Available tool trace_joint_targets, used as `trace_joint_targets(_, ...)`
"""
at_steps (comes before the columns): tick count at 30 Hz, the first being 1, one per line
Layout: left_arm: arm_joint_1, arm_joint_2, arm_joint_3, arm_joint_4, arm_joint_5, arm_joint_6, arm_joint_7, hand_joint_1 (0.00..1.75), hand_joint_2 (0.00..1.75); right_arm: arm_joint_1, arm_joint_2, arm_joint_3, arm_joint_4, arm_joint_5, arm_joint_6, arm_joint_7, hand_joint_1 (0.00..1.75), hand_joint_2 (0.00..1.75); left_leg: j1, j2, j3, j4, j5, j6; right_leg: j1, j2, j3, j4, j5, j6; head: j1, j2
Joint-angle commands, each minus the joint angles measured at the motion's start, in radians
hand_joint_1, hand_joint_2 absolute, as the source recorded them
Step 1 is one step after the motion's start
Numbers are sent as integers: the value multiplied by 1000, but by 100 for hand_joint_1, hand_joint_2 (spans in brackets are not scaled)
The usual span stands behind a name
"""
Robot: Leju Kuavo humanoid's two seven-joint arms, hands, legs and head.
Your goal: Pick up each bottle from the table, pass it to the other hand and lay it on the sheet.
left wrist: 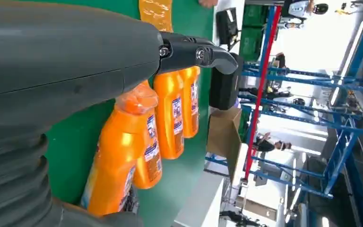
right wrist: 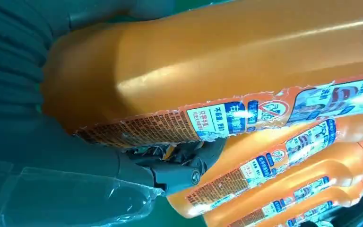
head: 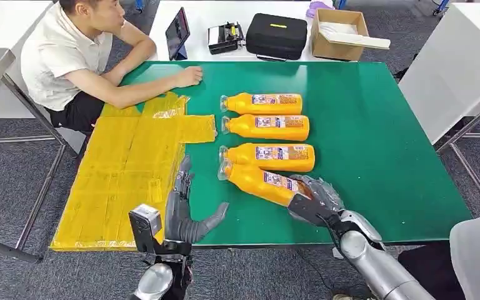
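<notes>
Several orange bottles with blue labels lie on their sides on the green table [head: 375, 137], caps toward the yellow sheet [head: 131, 169]. My right hand [head: 315, 199] grips the base of the nearest bottle [head: 262, 181], which is angled toward the sheet; the same bottle [right wrist: 227, 71] sits large in the right wrist view. The other bottles [head: 269, 128] lie in a row behind it. My left hand [head: 184, 209] is open at the sheet's right edge, fingers spread, a short way from the held bottle's cap [left wrist: 137, 101].
A person [head: 75, 56] sits at the far left corner with a forearm resting on the table near the sheet. On the white table behind stand a tablet [head: 177, 32], a black case [head: 276, 35] and a cardboard box [head: 340, 34]. Another person's sleeve [head: 478, 256] is at lower right.
</notes>
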Motion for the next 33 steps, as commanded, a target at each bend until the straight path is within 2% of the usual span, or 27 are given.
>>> trace_joint_targets(1, 73, 64, -42, -102, 4, -22, 4, 0, 175, 70, 61, -96, -36, 11, -45, -34, 175, 175, 2, 4, 8, 0, -5, -1, 3, 1, 8, -1, -4, -7, 0, 0)
trace_joint_targets(2, 90, 66, -25, -110, 68, -66, 44, 0, 175, 80, 73, -108, -53, 13, -56, -49, 175, 175, 1, 3, 5, -1, -2, -1, 2, 2, 4, -1, -2, -4, 0, 0)
trace_joint_targets(8, 119, 62, 58, -35, 251, -138, 122, 0, 175, 78, 120, -124, -86, 11, -78, -68, 175, 175, 1, 6, 1, -1, -2, -1, 1, 4, 0, -1, 0, -4, 0, 0)
trace_joint_targets(9, 121, 59, 85, 16, 330, -146, 165, 0, 175, 73, 123, -121, -85, 8, -76, -71, 175, 175, 1, 7, 3, -1, -3, -1, 2, 5, 1, -1, -1, -5, 0, 0)
trace_joint_targets(10, 118, 44, 121, 80, 419, -80, 241, 0, 175, 68, 124, -116, -83, 2, -79, -90, 175, 175, 0, 5, 2, -2, -2, -1, 1, 4, 0, -1, -1, -3, 0, 0)
trace_joint_targets(12, 83, 51, 111, 179, 459, -82, 203, 0, 175, 63, 129, -110, -79, -5, -84, -99, 175, 175, 1, 7, 6, -2, -3, -1, 2, 5, 4, -3, -1, -6, 0, 0)
trace_joint_targets(15, 48, 34, 116, 255, 493, -101, 197, 0, 175, 41, 132, -103, -70, -18, -83, -109, 175, 175, 1, 6, 6, -2, -3, -1, 2, 3, 5, -3, -2, -6, 0, 0)
trace_joint_targets(16, 34, 28, 113, 273, 504, -115, 182, 0, 175, 28, 138, -102, -68, -33, -87, -126, 175, 175, 1, 4, 2, -1, -2, -1, 1, 2, 0, -1, -1, -4, 0, 0)
trace_joint_targets(20, 24, 32, 84, 224, 473, -139, 146, 0, 175, 29, 140, -96, -111, -70, -65, -141, 175, 175, 2, 7, 6, 1, -5, -1, 4, 4, 5, 0, -3, -9, 0, 0)
trace_joint_targets(21, 23, 31, 84, 222, 473, -139, 146, 0, 175, 30, 141, -94, -114, -69, -66, -141, 175, 175, 1, 4, 0, 0, -2, -1, 2, 3, -1, 0, -1, -4, 0, 0)
trace_joint_targets(27, 24, 31, 83, 222, 472, -140, 147, 0, 175, 35, 141, -92, -116, -68, -67, -142, 175, 175, 0, 2, -1, -1, -1, 0, 1, 1, -2, 0, -1, -3, 0, 0)
trace_joint_targets(30, -17, 34, 45, 247, 415, -171, 122, 0, 175, 11, 170, -67, -85, -144, 34, -173, 175, 175, 1, 3, 1, 0, -2, -1, 2, 2, 0, 0, -2, -5, 0, 0)
trace_joint_targets(33, -59, 19, 8, 264, 344, -186, 95, 0, 175, -30, 207, 1, -24, -125, 48, -182, 175, 175, 1, 4, 0, 0, -1, -1, 1, 2, -1, 0, -1, -4, 0, 0)
